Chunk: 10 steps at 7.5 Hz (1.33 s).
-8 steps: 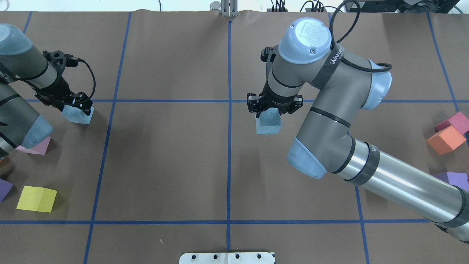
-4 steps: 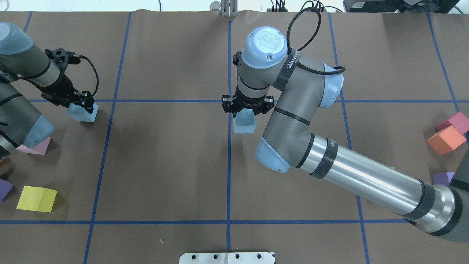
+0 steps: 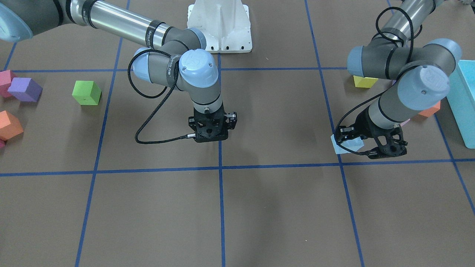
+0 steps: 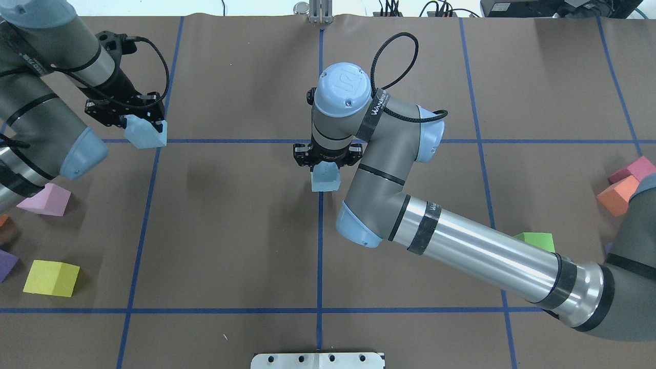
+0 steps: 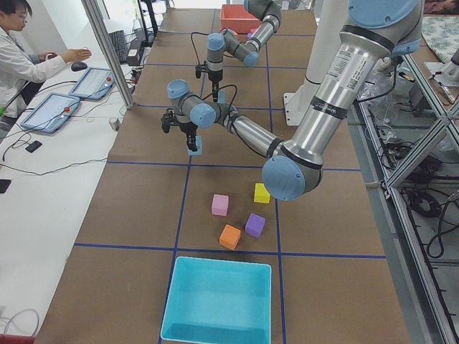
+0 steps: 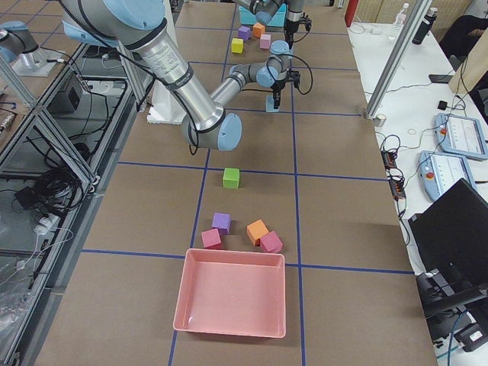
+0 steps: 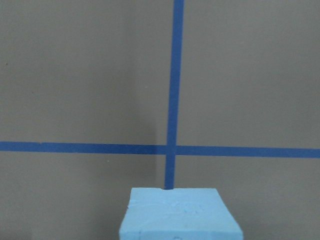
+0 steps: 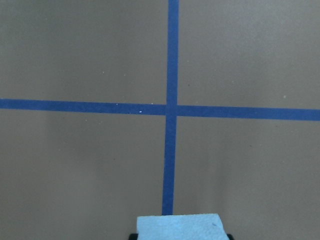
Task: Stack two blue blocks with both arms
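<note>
My left gripper (image 4: 137, 124) is shut on a pale blue block (image 4: 146, 133) and holds it above the table near a tape crossing at the left. The block also shows in the front view (image 3: 344, 144) and the left wrist view (image 7: 180, 216). My right gripper (image 4: 326, 163) is shut on the second blue block (image 4: 325, 179), low over the centre tape line. I cannot tell whether that block touches the table. In the front view the right gripper (image 3: 211, 129) hides it. Its top shows in the right wrist view (image 8: 180, 226).
A pink cube (image 4: 48, 200), a yellow cube (image 4: 51, 278) and a purple cube (image 4: 6, 264) lie at the near left. Green (image 4: 535, 240), orange (image 4: 615, 197) and magenta (image 4: 633, 169) cubes lie at the right. A turquoise bin (image 5: 219, 301) and a red bin (image 6: 232, 293) stand at the table's ends.
My right gripper has carried its blue block leftward onto the centre tape line. My left gripper has lifted its blue block and moved it right and farther from the robot.
</note>
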### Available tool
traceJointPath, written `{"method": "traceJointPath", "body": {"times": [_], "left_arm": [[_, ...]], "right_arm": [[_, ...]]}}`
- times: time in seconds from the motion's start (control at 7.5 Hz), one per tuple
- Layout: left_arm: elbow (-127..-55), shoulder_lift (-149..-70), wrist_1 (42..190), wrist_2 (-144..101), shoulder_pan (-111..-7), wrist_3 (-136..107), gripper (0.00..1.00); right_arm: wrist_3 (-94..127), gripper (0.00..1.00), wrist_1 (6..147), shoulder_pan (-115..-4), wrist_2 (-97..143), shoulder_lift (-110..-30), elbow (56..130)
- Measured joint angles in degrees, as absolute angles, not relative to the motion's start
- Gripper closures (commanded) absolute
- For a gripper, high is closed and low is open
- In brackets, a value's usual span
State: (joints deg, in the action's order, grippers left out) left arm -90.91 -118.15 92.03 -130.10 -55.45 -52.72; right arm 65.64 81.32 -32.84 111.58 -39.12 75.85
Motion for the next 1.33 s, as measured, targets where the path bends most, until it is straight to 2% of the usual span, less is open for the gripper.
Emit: {"method": "traceJointPath", "body": {"times": [0.27,0.4,0.93,1.33], "left_arm": [[-91.11,-121.01,91.56,-129.93,-54.06,-59.39,0.41],[-91.13,-121.92,91.52,-129.79,-53.27,-61.69,0.41],[-91.00,-125.88,91.49,-129.45,-50.53,-66.11,0.39],[-87.27,-133.87,91.47,-124.74,-44.41,-70.07,0.38]], "right_arm": [[66.15,0.21,81.39,-31.73,110.40,-38.68,74.65],[66.23,0.00,81.44,-31.24,109.87,-38.69,74.36],[65.88,0.00,81.47,-32.98,110.58,-38.66,76.32],[62.87,0.00,81.58,-41.09,116.40,-41.32,80.67]]}}
